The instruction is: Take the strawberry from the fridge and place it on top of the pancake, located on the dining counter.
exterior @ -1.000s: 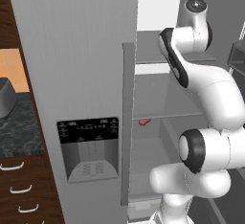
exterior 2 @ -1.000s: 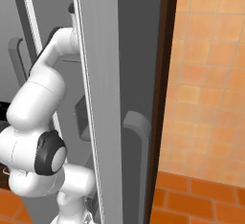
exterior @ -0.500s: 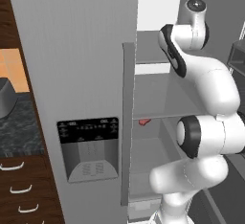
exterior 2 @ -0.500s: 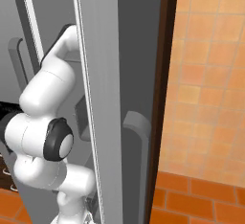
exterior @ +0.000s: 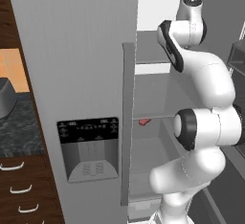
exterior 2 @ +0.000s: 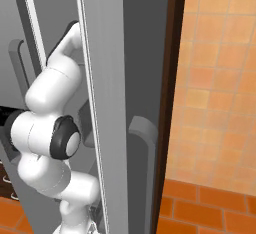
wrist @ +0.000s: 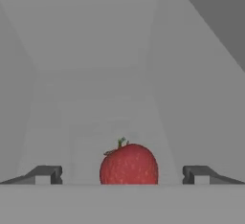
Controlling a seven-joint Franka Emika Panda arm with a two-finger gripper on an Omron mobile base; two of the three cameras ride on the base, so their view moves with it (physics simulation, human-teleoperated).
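The strawberry [wrist: 129, 164] is red with a small green stem and lies on a grey fridge shelf, between my two fingertips [wrist: 48, 174] in the hand view. My gripper [wrist: 122, 175] is open, its jaws wide on either side of the fruit and not touching it. In the left base view the strawberry [exterior: 144, 121] is a small red spot on a shelf inside the open fridge [exterior: 91, 74], just right of the door edge. My arm reaches up and into the fridge compartment. The pancake and the dining counter are out of view.
The closed fridge door with its black dispenser panel [exterior: 88, 144] stands at my left. The open door [exterior 2: 120, 103] with its handle [exterior 2: 145, 138] is at my right. Dark wood drawers [exterior: 19, 189] and a black counter [exterior: 19, 127] lie further left. An orange tiled wall [exterior 2: 220, 78] is at the right.
My arm's elbow has moved upward and the upper links have drawn in closer to the fridge opening. The strawberry has stayed in place on its shelf.
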